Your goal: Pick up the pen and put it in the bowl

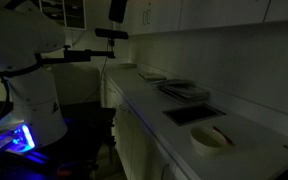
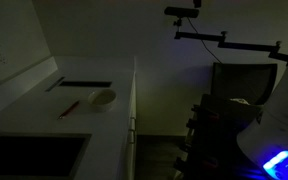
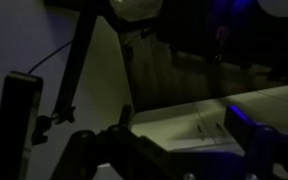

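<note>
The room is dark. The cream-white bowl [image 1: 212, 139] [image 2: 103, 98] sits on the white counter. In an exterior view the red pen [image 2: 71, 107] lies flat on the counter beside the bowl, apart from it. In the wrist view my gripper [image 3: 174, 162] shows as two dark fingers spread wide at the bottom edge, with nothing between them. It hangs off the counter, far from the pen and bowl, facing the white cabinet front [image 3: 189, 120]. The pen and bowl are out of the wrist view.
A dark flat tray [image 1: 192, 114] lies behind the bowl, with more flat things [image 1: 184, 90] farther back. A sink or dark recess [image 2: 29, 155] is at the counter's near end. A camera arm [image 2: 224, 40] reaches overhead. The robot base [image 1: 29, 95] stands beside the counter.
</note>
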`<state>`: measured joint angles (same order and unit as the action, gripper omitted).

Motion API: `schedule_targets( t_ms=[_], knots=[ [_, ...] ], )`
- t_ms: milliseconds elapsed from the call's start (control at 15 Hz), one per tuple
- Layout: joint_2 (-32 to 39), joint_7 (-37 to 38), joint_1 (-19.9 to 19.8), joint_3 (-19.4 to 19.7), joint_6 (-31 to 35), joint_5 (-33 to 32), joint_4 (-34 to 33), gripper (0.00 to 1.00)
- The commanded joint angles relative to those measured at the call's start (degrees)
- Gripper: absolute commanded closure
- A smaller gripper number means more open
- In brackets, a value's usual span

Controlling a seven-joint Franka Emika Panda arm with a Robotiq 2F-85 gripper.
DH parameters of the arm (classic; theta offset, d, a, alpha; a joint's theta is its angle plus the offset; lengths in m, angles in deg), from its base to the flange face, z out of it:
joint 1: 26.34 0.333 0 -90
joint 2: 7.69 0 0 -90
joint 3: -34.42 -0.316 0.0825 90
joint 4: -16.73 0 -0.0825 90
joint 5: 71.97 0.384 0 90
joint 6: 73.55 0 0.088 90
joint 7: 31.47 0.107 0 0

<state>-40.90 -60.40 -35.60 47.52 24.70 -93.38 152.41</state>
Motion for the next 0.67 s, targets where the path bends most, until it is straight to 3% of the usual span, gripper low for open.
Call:
schedule_targets(
  t_ms=[0,200,400,600],
  knots=[
    [-0.1,0.5,1.2,0.9,-0.4,-0.5,-0.2,0.00],
    [-0.1,0.5,1.2,0.9,-0.4,-0.5,-0.2,0.00],
    [2.4,9.1,2.0,-1.6,2.0,2.1,-0.9,0.00],
    [8.5,23.1,4.2,-5.7,5.0,8.3,-2.9,0.00]
  ],
)
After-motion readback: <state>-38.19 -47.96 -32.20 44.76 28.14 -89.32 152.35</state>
